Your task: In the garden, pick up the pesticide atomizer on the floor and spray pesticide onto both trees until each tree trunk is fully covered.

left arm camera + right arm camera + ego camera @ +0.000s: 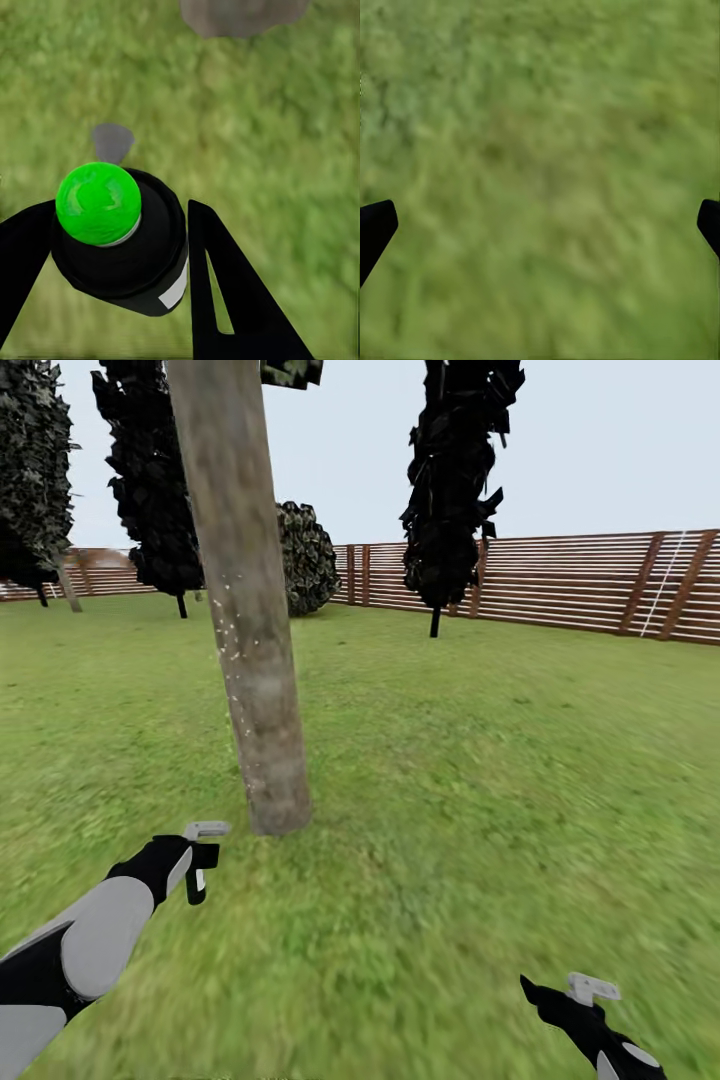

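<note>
You are in the spraying step: your left claw (157, 270) is clamped around the small black cylindrical pesticide atomizer (124, 247), whose round top button shows bright green in the left wrist view, and a small grey puff hangs just beyond its nozzle. In the head view the left claw (200, 860) sits low, just beside the foot of the thick, mottled grey-brown tree trunk (245, 620), which leans slightly and carries a scatter of pale specks along its near side, most likely pesticide already landing there. The specks look sparse, so I judge this trunk only partly covered. Your right claw (560, 995) hangs low over the blurred green grass lawn (480, 780), its two black fingers (375, 225) spread wide with nothing between them. Next, you need to tilt the nozzle toward the bark and sweep it up and around the column, since the wrist view looks mostly at the grass. The dark narrow cypress-like trees (455, 480) by the brown slatted wooden fence (580, 580) are not your targets.
</note>
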